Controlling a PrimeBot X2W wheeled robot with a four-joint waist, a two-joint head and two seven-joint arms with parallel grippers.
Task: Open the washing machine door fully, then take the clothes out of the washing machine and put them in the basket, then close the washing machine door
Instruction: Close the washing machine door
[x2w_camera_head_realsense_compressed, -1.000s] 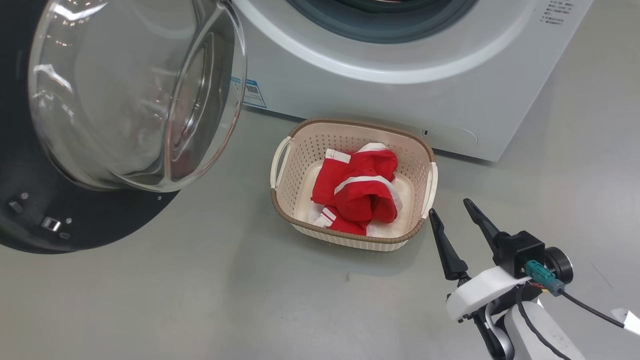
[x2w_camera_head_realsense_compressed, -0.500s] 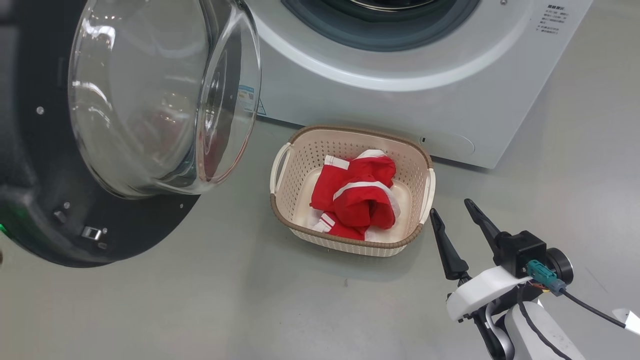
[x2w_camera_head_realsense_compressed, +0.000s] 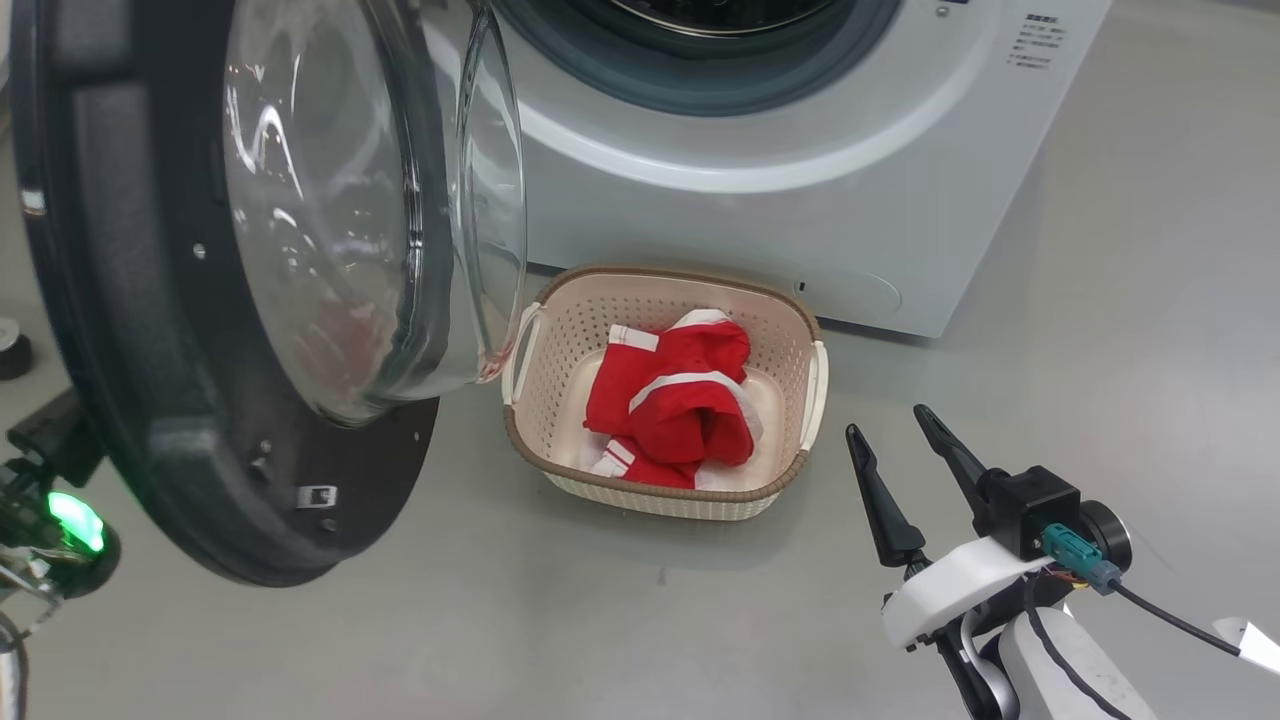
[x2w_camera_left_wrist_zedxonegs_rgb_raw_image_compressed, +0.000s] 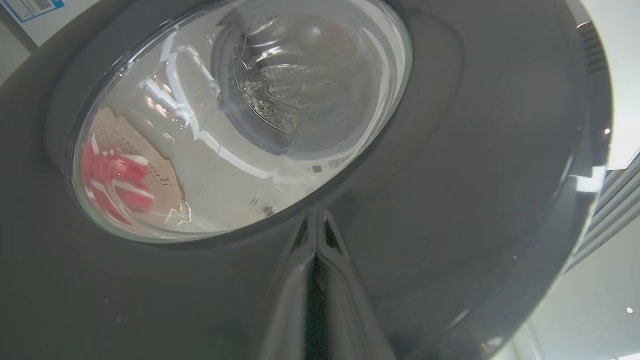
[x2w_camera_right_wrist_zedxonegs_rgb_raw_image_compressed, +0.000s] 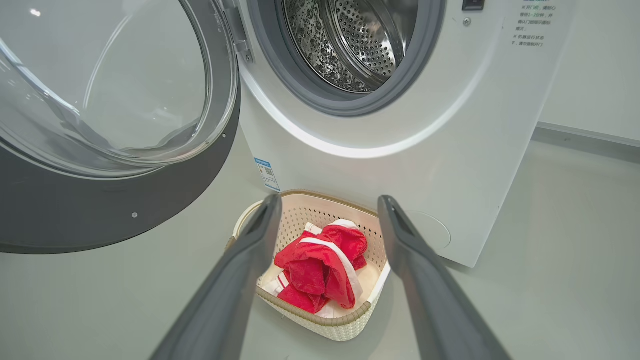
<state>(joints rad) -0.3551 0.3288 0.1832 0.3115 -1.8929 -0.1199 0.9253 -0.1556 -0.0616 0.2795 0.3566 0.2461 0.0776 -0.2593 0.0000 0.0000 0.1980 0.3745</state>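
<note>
Grey floor (x2w_camera_head_realsense_compressed: 600, 640) all around, and the white washing machine (x2w_camera_head_realsense_compressed: 800, 200) stands at the top of the head view, its steel drum (x2w_camera_right_wrist_zedxonegs_rgb_raw_image_compressed: 360, 40) showing inside the grey gasket (x2w_camera_right_wrist_zedxonegs_rgb_raw_image_compressed: 300, 90). The washing machine door (x2w_camera_head_realsense_compressed: 130, 330) is swung out on the left, its glass bowl bulging toward the basket (x2w_camera_head_realsense_compressed: 660, 285). That basket sits on the floor just in front of the machine, and the clothes (x2w_camera_head_realsense_compressed: 680, 400), red with white stripes, lie bunched inside it. Down at the lower right, the right gripper (x2w_camera_head_realsense_compressed: 886, 420) hangs near the basket's right side, jaws spread wide, nothing between them. Over on the door's outer face, the left gripper (x2w_camera_left_wrist_zedxonegs_rgb_raw_image_compressed: 316, 216) has its fingers pressed tight together, tips right at the dark rim just below the window; contact can't quite be called. A green light (x2w_camera_head_realsense_compressed: 72, 520) glows behind the door's edge.
</note>
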